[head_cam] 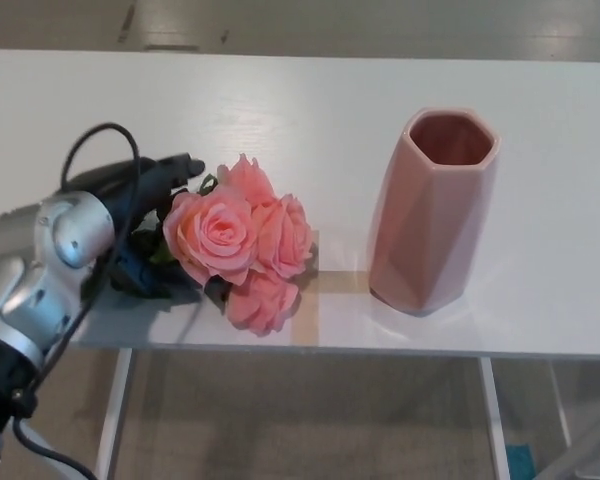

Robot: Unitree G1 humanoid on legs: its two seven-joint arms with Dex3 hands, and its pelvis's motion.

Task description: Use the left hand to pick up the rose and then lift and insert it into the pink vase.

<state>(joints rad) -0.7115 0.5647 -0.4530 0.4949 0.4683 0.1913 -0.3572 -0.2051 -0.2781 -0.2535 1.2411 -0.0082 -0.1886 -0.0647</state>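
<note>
Head view. Item: white table (pixel 310 100), spanning the frame. Item: rose (pixel 238 240), a cluster of pink blooms with dark leaves, lying flat at centre left near the table's front edge, blooms pointing right. Item: pink vase (pixel 432 215), faceted, upright at centre right, mouth open and empty, well apart from the rose. Item: left hand (pixel 138 225), black, entering from lower left on a silver wrist with a looped black cable (pixel 100 150); fingers (pixel 175 165) reach over the stem and leaf end, whether clenched on it cannot be told.
</note>
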